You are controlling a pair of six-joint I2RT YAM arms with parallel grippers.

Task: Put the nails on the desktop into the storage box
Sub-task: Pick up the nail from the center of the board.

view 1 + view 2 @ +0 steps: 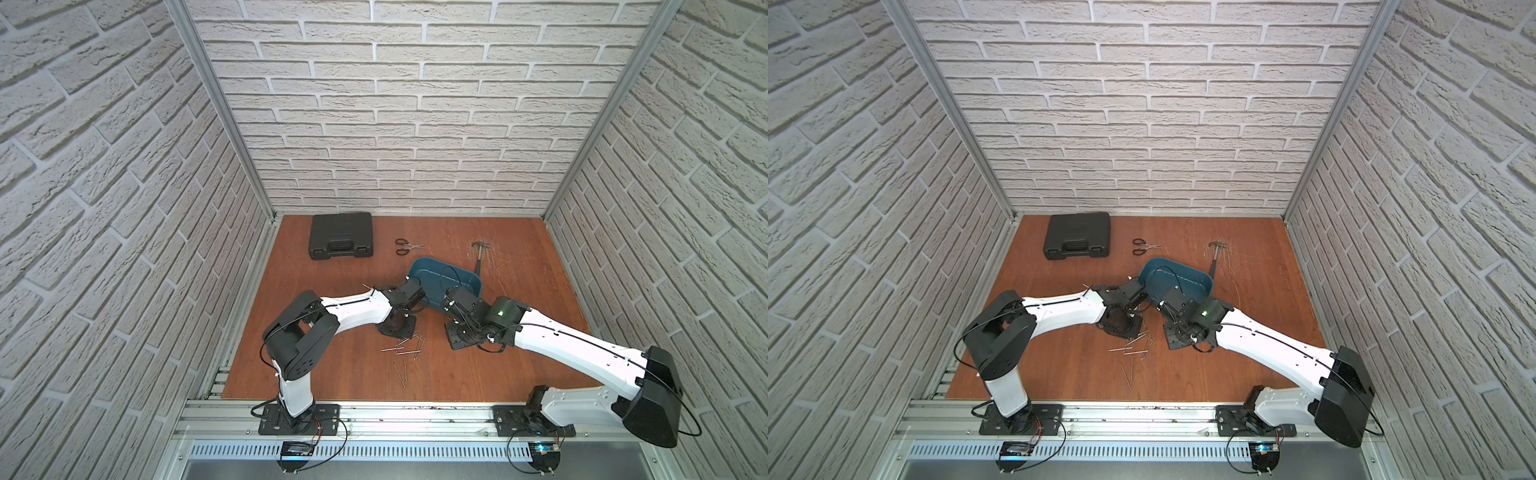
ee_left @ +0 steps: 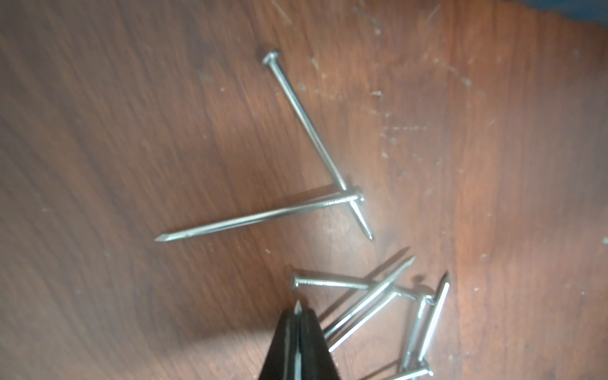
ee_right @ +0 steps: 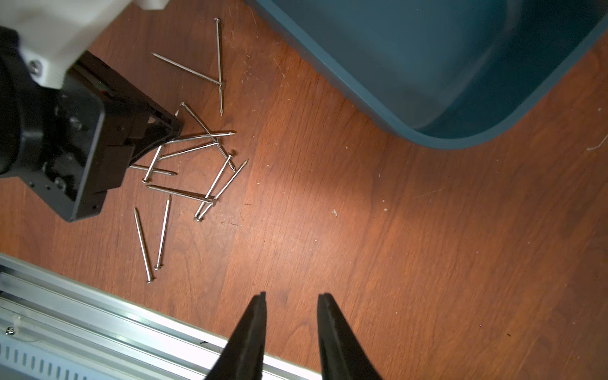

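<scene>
Reddish wood desktop bears thin, silvery, flat-headed nails, criss-crossed.

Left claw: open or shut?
Shut on a nail. In the left wrist view the left claw has its jaws pressed together, with the nail tip poking out between them.

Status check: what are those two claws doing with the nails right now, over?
Left gripper shut on one nail. Right gripper open, empty, over bare desktop. Other nails loose on desktop; storage box shows none. Path to box looks clear.
</scene>
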